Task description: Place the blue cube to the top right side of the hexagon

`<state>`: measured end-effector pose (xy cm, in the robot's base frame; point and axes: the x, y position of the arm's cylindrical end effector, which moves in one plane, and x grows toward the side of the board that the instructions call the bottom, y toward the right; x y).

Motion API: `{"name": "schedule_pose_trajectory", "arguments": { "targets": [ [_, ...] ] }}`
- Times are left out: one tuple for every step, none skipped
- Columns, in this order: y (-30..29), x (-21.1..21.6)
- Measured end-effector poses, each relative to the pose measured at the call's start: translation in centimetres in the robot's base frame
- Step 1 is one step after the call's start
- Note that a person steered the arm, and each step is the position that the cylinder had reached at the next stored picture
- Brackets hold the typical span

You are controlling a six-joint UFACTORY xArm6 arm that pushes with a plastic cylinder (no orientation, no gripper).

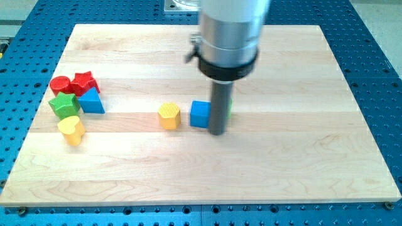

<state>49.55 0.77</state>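
Observation:
The blue cube [200,113] sits near the middle of the wooden board [282,163]. The yellow hexagon [169,116] lies just to its left, a small gap between them. My tip [217,132] is at the cube's right side, close against its lower right edge. A green block [230,108] is mostly hidden behind the rod, only a sliver showing at the rod's right.
At the view's left stands a cluster: a red cylinder [60,84], a red star [84,81], a green block [64,105], a blue triangular block [92,102] and a yellow heart [72,129]. The board lies on a blue perforated table [370,44].

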Motion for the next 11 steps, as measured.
{"name": "schedule_pose_trajectory", "arguments": {
  "targets": [
    [-6.2,-1.0],
    [-5.0,-2.0],
    [-14.7,-2.6],
    [-9.7,-1.3],
    [-1.8,-3.1],
    [1.0,-4.5],
    [3.5,-8.1],
    [8.8,-11.4],
    [2.0,-11.8],
    [-8.9,-8.9],
    [-11.3,-7.8]
  ]
}}
